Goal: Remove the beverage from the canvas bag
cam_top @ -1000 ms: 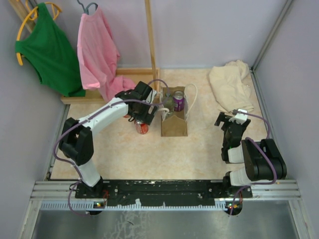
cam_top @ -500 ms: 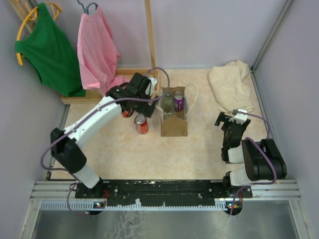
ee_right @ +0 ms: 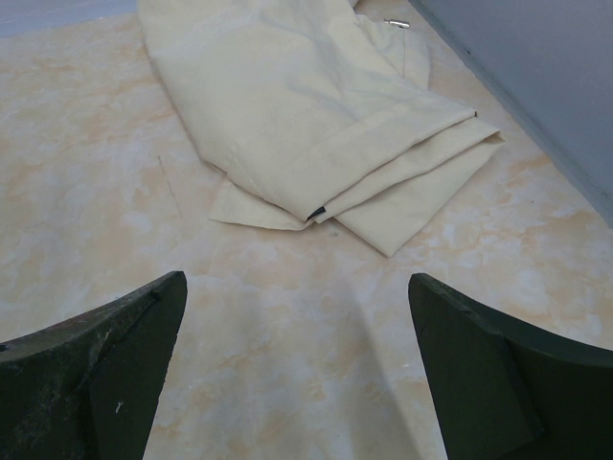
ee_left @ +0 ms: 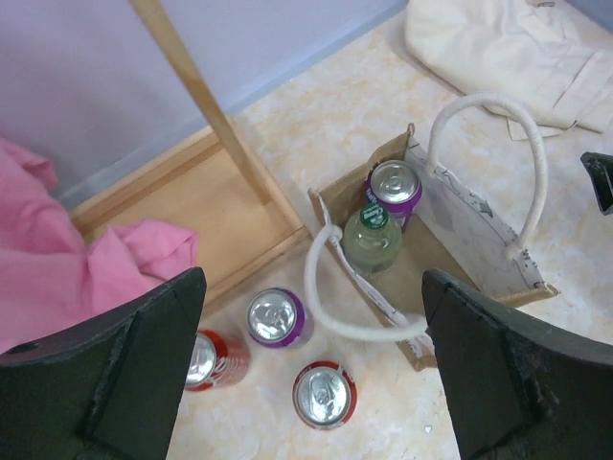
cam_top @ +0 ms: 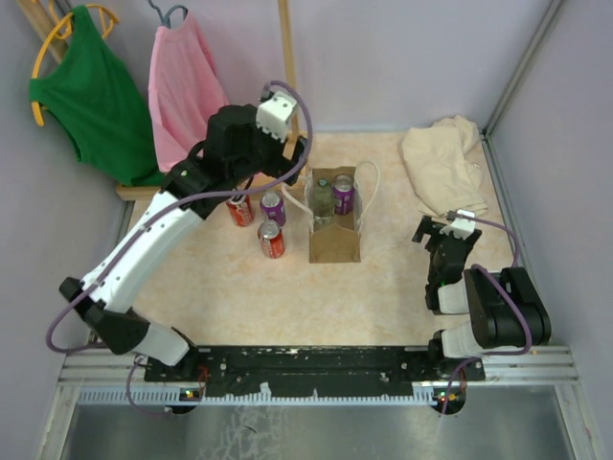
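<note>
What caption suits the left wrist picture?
Open left pincer above a canvas bag holding a purple can and green-capped bottle, three cans outside.

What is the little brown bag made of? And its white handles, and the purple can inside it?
The canvas bag looks like stiff paper, matte tan; it stands upright by itself. Its white handles look like thick soft rope, round and bendy. The purple can is probably metal, because its silvery top shines.
</note>
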`<state>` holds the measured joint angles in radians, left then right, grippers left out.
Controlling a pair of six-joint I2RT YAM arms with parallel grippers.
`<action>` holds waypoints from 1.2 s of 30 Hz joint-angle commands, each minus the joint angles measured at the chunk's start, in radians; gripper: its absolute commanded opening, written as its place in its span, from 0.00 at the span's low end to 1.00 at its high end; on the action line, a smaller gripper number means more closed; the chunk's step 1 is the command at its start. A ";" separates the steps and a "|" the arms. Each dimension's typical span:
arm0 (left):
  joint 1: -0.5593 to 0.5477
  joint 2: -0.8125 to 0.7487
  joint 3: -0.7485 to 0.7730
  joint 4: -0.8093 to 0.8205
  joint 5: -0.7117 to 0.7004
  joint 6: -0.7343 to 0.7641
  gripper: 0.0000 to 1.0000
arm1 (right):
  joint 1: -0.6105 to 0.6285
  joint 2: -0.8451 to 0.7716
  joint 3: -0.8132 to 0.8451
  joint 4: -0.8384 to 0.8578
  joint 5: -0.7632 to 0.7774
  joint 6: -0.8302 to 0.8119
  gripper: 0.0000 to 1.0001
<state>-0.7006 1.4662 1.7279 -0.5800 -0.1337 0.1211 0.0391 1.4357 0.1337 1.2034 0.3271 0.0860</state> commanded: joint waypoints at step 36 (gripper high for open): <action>-0.005 0.648 0.278 -0.070 0.176 0.164 0.73 | 0.007 0.006 0.030 0.041 0.017 -0.012 0.99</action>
<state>-0.7010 2.0857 1.9759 -0.6167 0.0551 0.2695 0.0391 1.4357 0.1337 1.2034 0.3275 0.0860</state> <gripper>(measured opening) 0.726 0.990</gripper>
